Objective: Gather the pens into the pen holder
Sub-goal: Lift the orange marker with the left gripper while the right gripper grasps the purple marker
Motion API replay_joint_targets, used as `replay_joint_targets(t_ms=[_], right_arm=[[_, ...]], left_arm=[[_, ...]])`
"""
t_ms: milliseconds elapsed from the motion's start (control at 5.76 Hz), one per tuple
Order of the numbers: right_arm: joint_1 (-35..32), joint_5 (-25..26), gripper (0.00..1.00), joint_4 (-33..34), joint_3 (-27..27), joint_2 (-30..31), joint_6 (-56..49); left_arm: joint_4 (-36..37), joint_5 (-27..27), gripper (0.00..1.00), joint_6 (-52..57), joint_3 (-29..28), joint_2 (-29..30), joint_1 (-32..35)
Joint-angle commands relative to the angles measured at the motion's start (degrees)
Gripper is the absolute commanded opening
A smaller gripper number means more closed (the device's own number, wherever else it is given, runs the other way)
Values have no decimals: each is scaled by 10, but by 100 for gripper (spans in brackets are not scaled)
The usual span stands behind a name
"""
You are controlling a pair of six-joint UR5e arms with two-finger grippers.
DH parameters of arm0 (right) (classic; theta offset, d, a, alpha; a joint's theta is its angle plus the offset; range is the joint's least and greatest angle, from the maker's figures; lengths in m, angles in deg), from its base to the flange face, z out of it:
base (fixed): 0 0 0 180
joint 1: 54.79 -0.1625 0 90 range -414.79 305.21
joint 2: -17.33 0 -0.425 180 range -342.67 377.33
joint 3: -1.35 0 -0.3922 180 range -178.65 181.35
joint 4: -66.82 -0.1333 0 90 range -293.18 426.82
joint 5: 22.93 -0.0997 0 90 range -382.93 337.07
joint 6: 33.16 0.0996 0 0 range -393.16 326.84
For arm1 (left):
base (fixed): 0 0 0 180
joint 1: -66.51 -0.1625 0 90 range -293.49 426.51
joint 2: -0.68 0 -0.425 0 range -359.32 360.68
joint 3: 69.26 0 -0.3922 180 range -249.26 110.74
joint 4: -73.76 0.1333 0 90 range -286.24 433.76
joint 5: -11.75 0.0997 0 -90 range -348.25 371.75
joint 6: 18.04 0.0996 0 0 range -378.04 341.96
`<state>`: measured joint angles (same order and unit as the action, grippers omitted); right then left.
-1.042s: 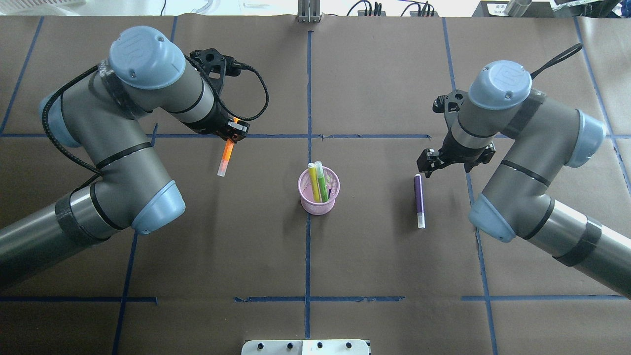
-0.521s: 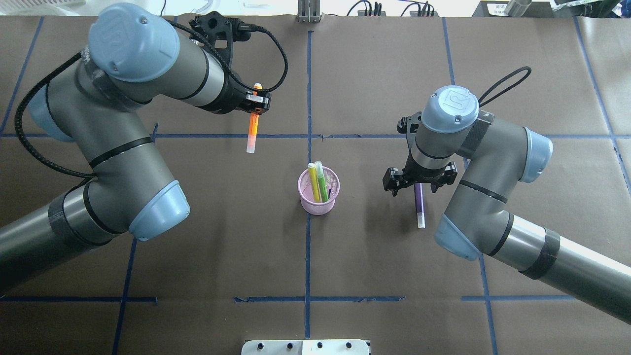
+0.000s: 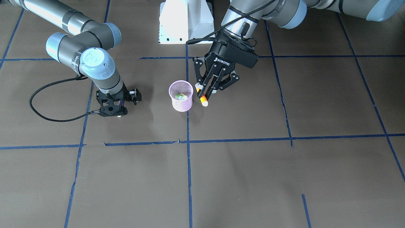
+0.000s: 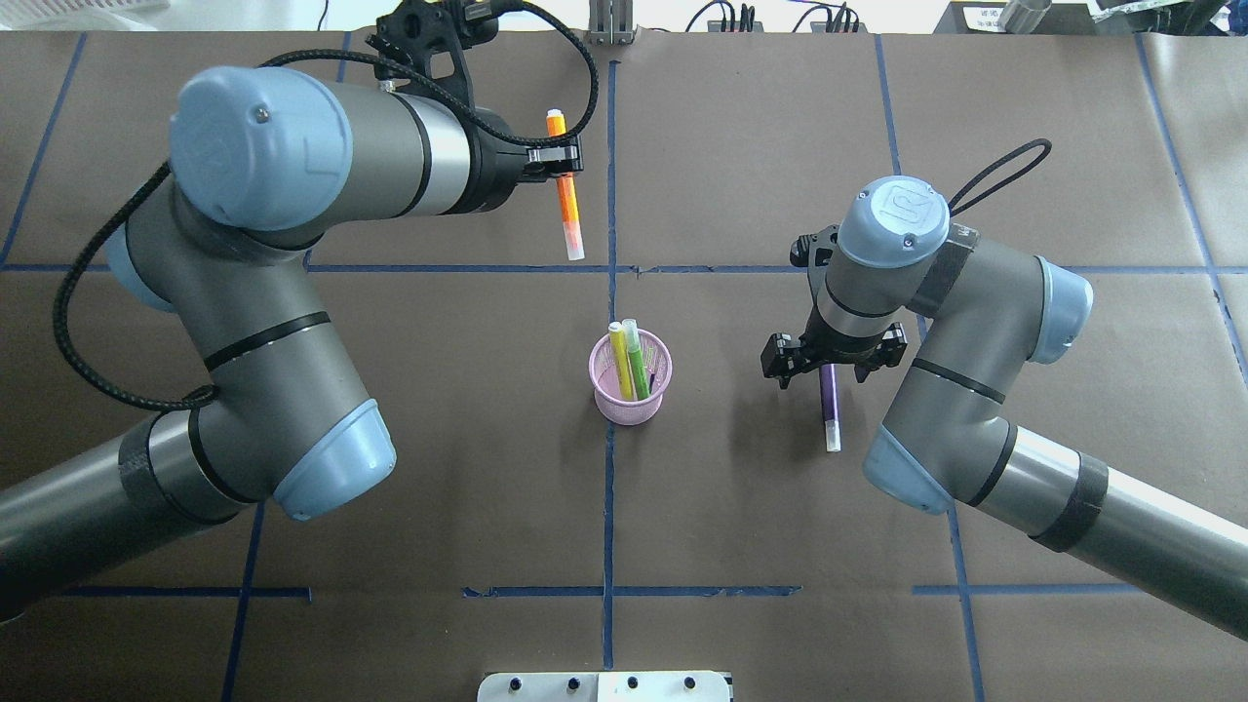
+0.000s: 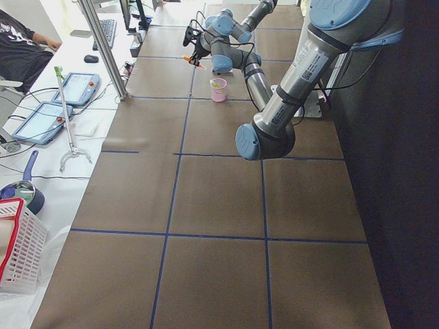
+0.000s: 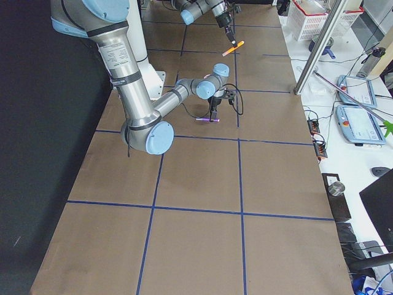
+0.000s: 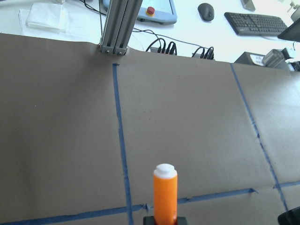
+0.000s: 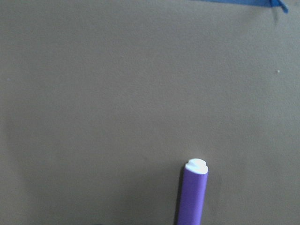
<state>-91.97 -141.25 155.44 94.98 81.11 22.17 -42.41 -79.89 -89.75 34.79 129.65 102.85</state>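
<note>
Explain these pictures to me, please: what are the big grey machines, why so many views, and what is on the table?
These are a robot's left arm and right arm at one brown table marked with blue tape lines. One picture looks down from behind the robot, one faces it from across the table, two look along the table from its ends, and two come from small cameras on the wrists. In the middle stands a pink mesh cup holding a yellow pen and a green pen. The left tool grips an orange pen in the air, not yet in the cup. The right tool is down over a purple pen lying on the table; it has not closed yet.
</note>
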Motion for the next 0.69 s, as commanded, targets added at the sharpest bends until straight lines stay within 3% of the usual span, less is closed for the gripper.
replay_joint_targets(t_ms=[0,521], right_arm=[[-13,-2,100,0,0,1,0],[-18,-12,100,0,0,4,0]], left_arm=[[-61,85,0,-20,-4,-4,-41],[-206,215,0,-50,-29,-69,-106]])
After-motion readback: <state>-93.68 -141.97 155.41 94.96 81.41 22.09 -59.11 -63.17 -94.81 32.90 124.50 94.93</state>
